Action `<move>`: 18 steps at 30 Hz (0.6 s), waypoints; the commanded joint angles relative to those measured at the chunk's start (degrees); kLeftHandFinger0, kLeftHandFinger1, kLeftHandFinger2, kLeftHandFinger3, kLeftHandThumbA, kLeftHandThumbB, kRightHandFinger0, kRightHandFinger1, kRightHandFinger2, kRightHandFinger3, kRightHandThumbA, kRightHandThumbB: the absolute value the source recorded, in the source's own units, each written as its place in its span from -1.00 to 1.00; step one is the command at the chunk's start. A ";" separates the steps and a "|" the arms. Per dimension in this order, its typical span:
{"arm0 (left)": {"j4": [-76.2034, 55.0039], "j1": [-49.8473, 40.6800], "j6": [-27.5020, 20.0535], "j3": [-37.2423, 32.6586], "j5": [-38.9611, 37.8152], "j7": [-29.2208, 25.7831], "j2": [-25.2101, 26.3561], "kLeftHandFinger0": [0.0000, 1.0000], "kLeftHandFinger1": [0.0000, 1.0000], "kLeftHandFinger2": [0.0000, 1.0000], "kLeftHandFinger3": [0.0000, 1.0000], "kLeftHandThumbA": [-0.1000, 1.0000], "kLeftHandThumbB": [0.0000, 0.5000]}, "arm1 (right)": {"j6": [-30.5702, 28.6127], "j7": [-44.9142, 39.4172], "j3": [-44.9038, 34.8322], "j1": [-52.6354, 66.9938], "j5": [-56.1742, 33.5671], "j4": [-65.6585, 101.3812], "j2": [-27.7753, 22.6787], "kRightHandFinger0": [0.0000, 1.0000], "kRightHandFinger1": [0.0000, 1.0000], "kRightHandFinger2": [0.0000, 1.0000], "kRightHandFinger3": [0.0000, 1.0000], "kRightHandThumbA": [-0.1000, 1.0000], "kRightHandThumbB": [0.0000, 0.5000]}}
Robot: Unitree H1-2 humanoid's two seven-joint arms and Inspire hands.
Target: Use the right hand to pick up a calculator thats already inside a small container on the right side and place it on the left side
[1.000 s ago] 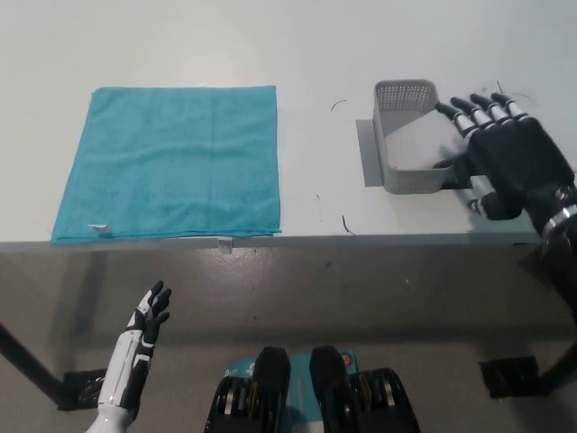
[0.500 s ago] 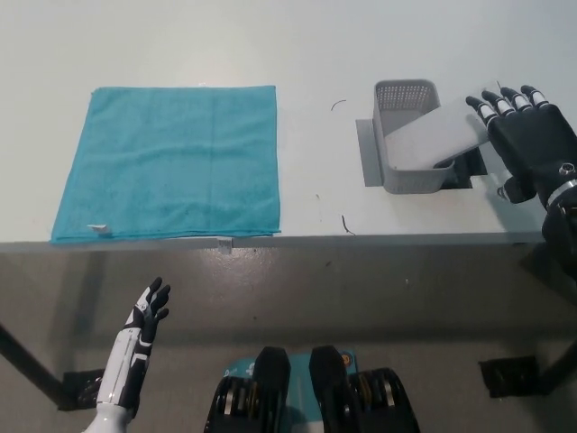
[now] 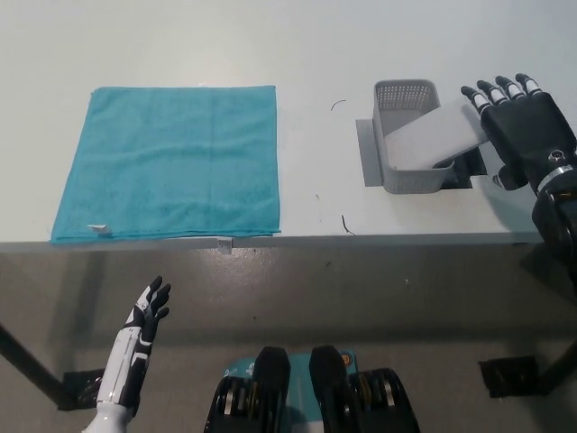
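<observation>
**Reach for the calculator not yet closed**

White tabletop (image 3: pixel 315 54) fills the upper half of the view. At about two o'clock the calculator (image 3: pixel 431 137), a pale grey slab seen blank side up, leans tilted in the small grey container (image 3: pixel 407 135), its right end sticking out over the rim. Just beside that end hovers the black right hand (image 3: pixel 527 131), fingers spread, holding nothing. The approach looks underway; next it must close on the protruding end and lift. A teal cloth (image 3: pixel 171 162) lies at ten o'clock. The white left hand (image 3: pixel 144 327) rests at seven o'clock, fingers apart.
</observation>
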State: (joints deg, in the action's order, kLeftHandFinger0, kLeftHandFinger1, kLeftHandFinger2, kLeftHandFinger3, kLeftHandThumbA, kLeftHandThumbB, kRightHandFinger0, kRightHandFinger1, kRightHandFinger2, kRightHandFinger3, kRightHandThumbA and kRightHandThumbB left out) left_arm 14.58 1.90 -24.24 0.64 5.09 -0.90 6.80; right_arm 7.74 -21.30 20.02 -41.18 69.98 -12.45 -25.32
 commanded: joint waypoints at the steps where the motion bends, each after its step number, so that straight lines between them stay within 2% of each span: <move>1: -0.74 0.66 -2.68 0.11 0.26 -0.90 0.87 1.00 1.00 1.00 1.00 1.00 -1.00 | 1.39 3.65 0.22 -4.20 0.90 -0.43 0.22 1.00 1.00 1.00 1.00 1.00 0.81; 18: -0.91 0.38 -2.68 0.23 0.03 -0.70 0.54 1.00 1.00 1.00 1.00 1.00 -1.00 | 1.05 6.76 4.09 -8.38 0.92 -9.79 2.33 1.00 1.00 1.00 1.00 1.00 0.78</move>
State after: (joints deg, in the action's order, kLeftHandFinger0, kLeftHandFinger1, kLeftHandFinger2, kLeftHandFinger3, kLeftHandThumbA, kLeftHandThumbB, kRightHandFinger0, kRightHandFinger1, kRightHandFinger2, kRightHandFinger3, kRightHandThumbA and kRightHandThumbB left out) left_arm 14.58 1.88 -24.27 0.59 5.18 -0.91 6.83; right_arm 7.93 -18.51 23.66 -45.16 70.01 -21.27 -22.35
